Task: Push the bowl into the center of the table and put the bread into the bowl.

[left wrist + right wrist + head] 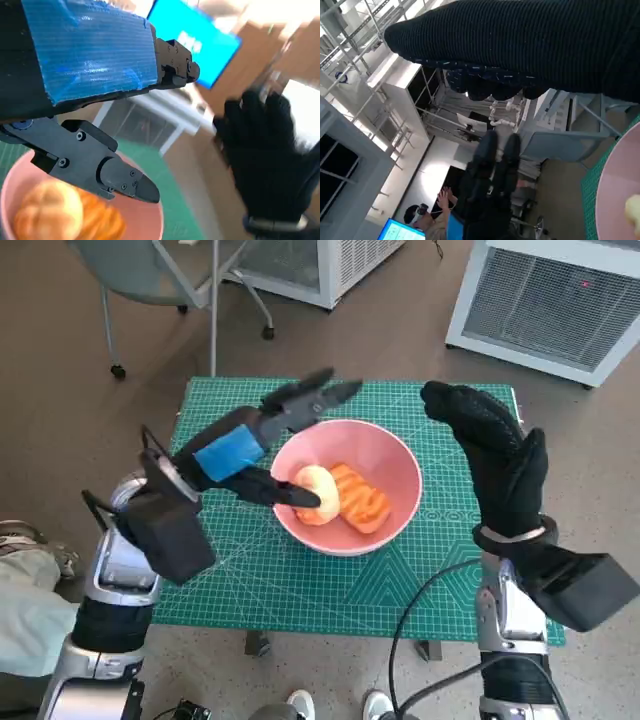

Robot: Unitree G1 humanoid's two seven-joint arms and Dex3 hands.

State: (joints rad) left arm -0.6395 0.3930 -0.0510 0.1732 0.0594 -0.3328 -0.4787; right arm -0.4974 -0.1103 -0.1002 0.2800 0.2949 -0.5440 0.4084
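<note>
Where the green cutting mat (pixel 300 580) covers the counter (pixel 258 642), a pink bowl (pixel 385 455) sits near the middle. Two pieces of bread lie inside it: a pale round roll (pixel 312 485) toward the robot's left, an orange-brown ridged loaf (pixel 362 498) touching it on the right.

Left robot hand (pixel 265 435), black with blue tape on its back, hovers over the bowl's left rim. Fingers spread wide: upper ones reach past the far rim, the lower one (pixel 285 491) points in across the near-left rim with its tip just at the roll. Holds nothing. Left wrist view confirms: lower finger (pixel 112 177) above the bowl (pixel 150 210), roll (pixel 47 210) and loaf (pixel 102 222) under it, no grip on either.

Right robot hand (pixel 495 455), black knitted glove, raised to the right of the bowl, fingers extended upward and apart, empty, clear of the rim. Seen blurred in the left wrist view (pixel 265 160).

Right wrist view: glove (pixel 520 45) across the frame, sliver of bowl (pixel 620 185) and roll (pixel 634 212) at the edge, the left hand's fingers (pixel 492 160) seen apart.

Around: office chair (pixel 150 270) beyond the counter, white louvred units (pixel 550 295) on the floor (pixel 60 410), shoe toes (pixel 340 705) at the near edge.
</note>
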